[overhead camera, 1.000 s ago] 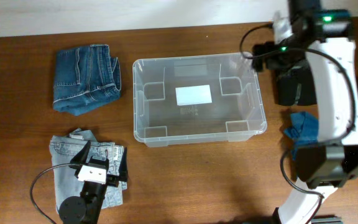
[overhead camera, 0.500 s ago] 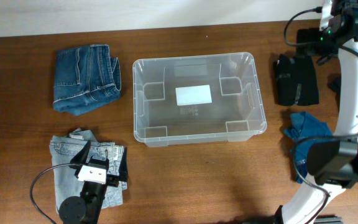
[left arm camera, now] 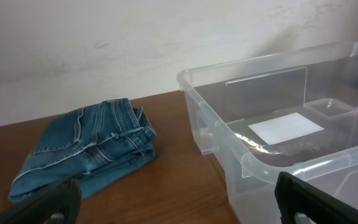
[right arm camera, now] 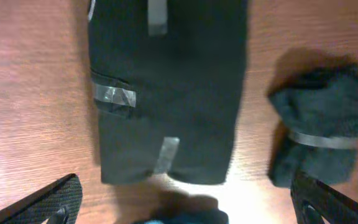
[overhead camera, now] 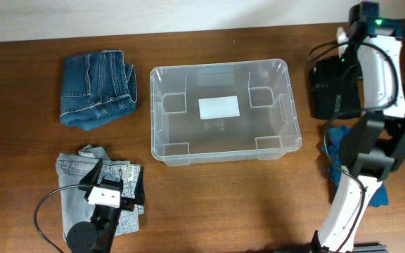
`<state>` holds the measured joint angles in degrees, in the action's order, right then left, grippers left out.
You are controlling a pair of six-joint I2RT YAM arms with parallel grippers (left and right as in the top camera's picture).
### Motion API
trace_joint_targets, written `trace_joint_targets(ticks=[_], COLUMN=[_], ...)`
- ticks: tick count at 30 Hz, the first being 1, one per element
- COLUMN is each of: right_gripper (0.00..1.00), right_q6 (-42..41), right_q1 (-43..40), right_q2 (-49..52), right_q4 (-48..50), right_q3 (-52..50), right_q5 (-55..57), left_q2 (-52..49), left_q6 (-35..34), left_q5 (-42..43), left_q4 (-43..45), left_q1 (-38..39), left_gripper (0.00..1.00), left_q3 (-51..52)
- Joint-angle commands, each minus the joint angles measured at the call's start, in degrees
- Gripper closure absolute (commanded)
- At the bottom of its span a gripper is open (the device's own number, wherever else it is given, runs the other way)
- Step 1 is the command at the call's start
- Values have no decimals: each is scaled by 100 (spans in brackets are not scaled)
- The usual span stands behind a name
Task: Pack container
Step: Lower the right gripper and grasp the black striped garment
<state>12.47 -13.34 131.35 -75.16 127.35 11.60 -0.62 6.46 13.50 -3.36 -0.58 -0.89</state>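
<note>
The container [overhead camera: 223, 112] is a clear plastic bin with a white label on its base, standing mid-table with nothing inside. It also shows at the right of the left wrist view [left arm camera: 291, 143]. My left gripper [left arm camera: 179, 208] is open and empty, held well above the table, over the light jeans. In the overhead view it [overhead camera: 105, 191] rests above light jeans [overhead camera: 83, 179]. My right gripper [right arm camera: 185, 199] is open and empty, hovering above a black folded garment [right arm camera: 166, 93]. In the overhead view it [overhead camera: 364, 24] is at the far right.
Folded blue jeans [overhead camera: 97, 88] lie left of the container. The black garment [overhead camera: 332, 88] lies right of it, with a blue cloth [overhead camera: 343, 144] in front. A dark grey garment [right arm camera: 322, 134] lies beside the black one. The right arm stretches along the table's right side.
My right arm has swung from the container's far right corner out to the right and now hangs above the black garment. The left arm has not moved.
</note>
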Motion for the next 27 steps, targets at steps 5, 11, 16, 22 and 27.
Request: trace_joint_targets(ticks=[5,11,16,22,27], right_gripper=[1,1,2,1,1], right_q6=[236,282,321,352,363], right_q1=[46,57,63,114,208], right_q2=[494,643,807,955,1056], right_q4=[48,149,151,214,258], right_q3=[-50,-50,-52,-72,-72], right_q5=[114,264,262,260,221], left_q2=[33,33,33,33,33], left_q6=[94,94,94,94,94], left_q5=[28,28,28,28,26], left_q4=[-7,-7,-7,-7,-7], left_q1=[-35,-35,-35,-35,-33], left_gripper=[1,1,1,1,1], left_q3=[37,37,37,37,37])
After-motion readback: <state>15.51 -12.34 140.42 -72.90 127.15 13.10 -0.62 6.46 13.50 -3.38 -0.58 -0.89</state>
